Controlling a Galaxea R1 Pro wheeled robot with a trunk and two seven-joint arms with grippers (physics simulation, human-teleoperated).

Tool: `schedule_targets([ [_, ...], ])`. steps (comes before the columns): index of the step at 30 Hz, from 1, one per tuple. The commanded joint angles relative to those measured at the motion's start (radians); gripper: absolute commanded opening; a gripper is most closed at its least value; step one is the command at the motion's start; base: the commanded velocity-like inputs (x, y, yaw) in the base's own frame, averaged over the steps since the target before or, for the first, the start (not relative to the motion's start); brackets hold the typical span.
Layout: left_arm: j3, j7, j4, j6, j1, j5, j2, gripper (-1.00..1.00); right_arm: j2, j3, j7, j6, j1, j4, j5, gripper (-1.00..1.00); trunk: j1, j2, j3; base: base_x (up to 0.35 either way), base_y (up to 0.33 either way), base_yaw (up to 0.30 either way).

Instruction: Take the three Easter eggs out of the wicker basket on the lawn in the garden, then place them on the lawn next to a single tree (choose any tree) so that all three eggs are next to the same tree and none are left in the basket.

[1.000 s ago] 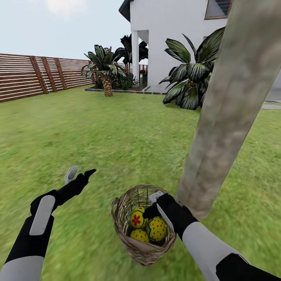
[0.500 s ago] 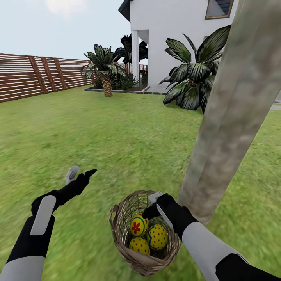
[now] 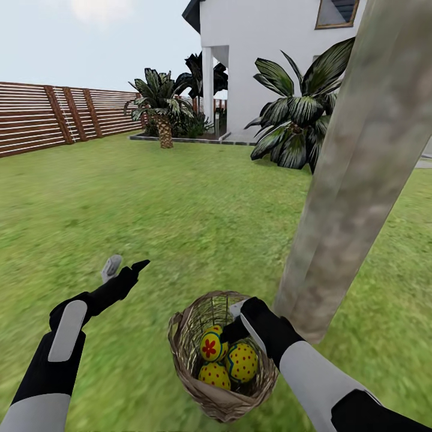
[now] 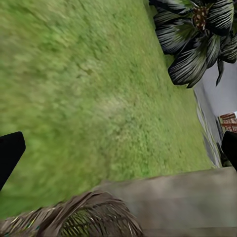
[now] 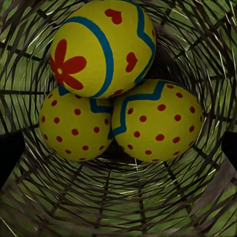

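Right gripper [image 3: 235,324] lower into basket [image 3: 191,372] at frame bottom, fingers spread, empty | three eggs [image 5: 106,94] unmoved | left gripper [image 3: 125,264] open, idle | removal not started

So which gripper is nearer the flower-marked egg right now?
Right. The right gripper is at the wicker basket rim, just above the flower-marked egg. The left gripper hangs over the lawn, well off to the side.
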Motion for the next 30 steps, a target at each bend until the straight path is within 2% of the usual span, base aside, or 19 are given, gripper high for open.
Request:
schedule_targets([
  [1, 0.001, 0.001, 0.0, 0.006, -0.001, 0.004, 0.0, 1.0, 0.0, 0.004, -0.001, 0.003, -0.001, -0.001, -0.005, 1.0, 0.0, 0.0, -0.001, 0.0, 0.0, 0.0],
  [6, 0.001, 0.001, 0.0, 0.005, -0.001, 0.004, -0.001, 1.0, -0.001, 0.005, -0.007, -0.002, -0.001, -0.005, -0.004, 1.0, 0.0, 0.0, -0.001, 0.0, 0.0, 0.0],
  [9, -0.006, 0.001, 0.0, 0.004, -0.001, 0.003, -0.002, 1.0, -0.004, 0.015, -0.011, -0.029, 0.003, -0.061, 0.005, 1.0, 0.0, 0.0, -0.001, 0.0, 0.0, 0.0],
  [14, -0.084, 0.003, 0.001, -0.028, -0.001, 0.001, -0.001, 1.0, -0.01, 0.104, -0.017, -0.061, 0.008, -0.089, 0.013, 1.0, 0.0, 0.0, -0.001, 0.0, 0.0, 0.0],
  [16, -0.096, 0.003, 0.001, -0.049, -0.001, 0.001, -0.001, 1.0, -0.012, 0.132, -0.019, -0.064, 0.008, -0.095, 0.013, 1.0, 0.0, 0.0, -0.001, 0.0, 0.0, 0.0],
  [20, -0.101, 0.002, 0.001, -0.057, -0.001, 0.002, 0.001, 1.0, -0.013, 0.144, -0.019, -0.064, 0.005, -0.109, 0.023, 1.0, 0.007, -0.014, -0.007, 0.0, 0.0, 0.0],
  [23, -0.102, 0.001, 0.0, -0.057, -0.001, 0.004, 0.002, 1.0, -0.013, 0.146, -0.014, -0.063, 0.001, -0.136, 0.089, 1.0, 0.008, -0.015, -0.015, 0.0, 0.0, 0.0],
  [24, -0.102, 0.001, 0.0, -0.057, -0.001, 0.005, 0.003, 1.0, -0.013, 0.146, -0.011, -0.062, 0.0, -0.148, 0.143, 1.0, 0.008, -0.015, -0.015, 0.0, 0.0, 0.0],
  [26, -0.102, 0.0, -0.001, -0.057, -0.001, 0.006, 0.004, 1.0, -0.013, 0.146, -0.008, -0.063, 0.0, -0.155, 0.22, 1.0, 0.008, -0.015, -0.015, 0.0, 0.0, 0.0],
  [29, -0.102, 0.0, -0.001, -0.056, -0.001, 0.007, 0.004, 1.0, -0.014, 0.147, 0.007, -0.064, -0.001, -0.16, 0.311, 1.0, 0.008, -0.015, -0.015, 0.0, 0.0, 0.0],
  [30, -0.103, 0.0, -0.001, -0.056, -0.001, 0.007, 0.004, 1.0, -0.015, 0.148, 0.059, -0.071, -0.002, -0.161, 0.35, 1.0, 0.008, -0.015, -0.015, 0.0, 0.0, 0.0],
])
